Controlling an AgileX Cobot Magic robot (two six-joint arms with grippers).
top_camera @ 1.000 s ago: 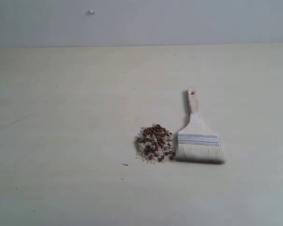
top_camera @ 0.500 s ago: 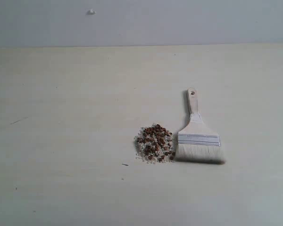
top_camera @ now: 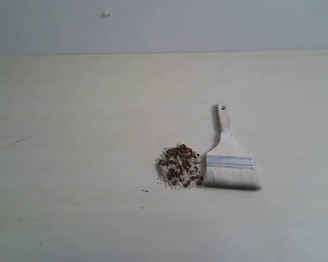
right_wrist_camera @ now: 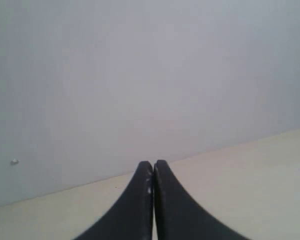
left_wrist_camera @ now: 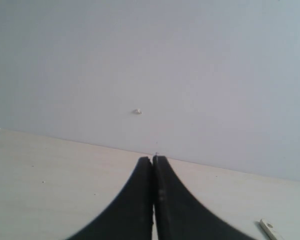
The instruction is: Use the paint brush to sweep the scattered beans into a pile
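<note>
L fingers (left_wrist_camera: 135,200), R fingers (right_wrist_camera: 135,200) together (empty); paint brush (top_camera: 230,158) beside pile (top_camera: 179,166), clear of both.

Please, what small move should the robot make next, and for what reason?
Probably none, just hold both arms back: the beans already sit in one compact pile beside the paint brush, which lies flat on the table, and the left gripper and right gripper are shut, holding nothing.

Exterior camera looks down over the table (top_camera: 71,109); both wrist cameras face the back wall (left_wrist_camera: 190,60).
</note>
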